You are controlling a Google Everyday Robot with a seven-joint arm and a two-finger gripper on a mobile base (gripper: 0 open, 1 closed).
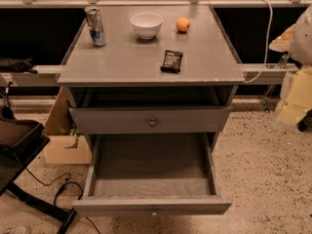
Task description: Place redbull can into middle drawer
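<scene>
redbull can [95,26]: upright on the bench [146,67], just left of the white bowl [146,24]
middle drawer [151,165]: pulled open, well below the white bowl
end effector [292,99]: off the bench, far right of the white bowl; open or closed, cannot tell

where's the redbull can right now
In the camera view the redbull can stands at the back left of the cabinet top, left of the white bowl; the gripper is at the far right edge.
</scene>
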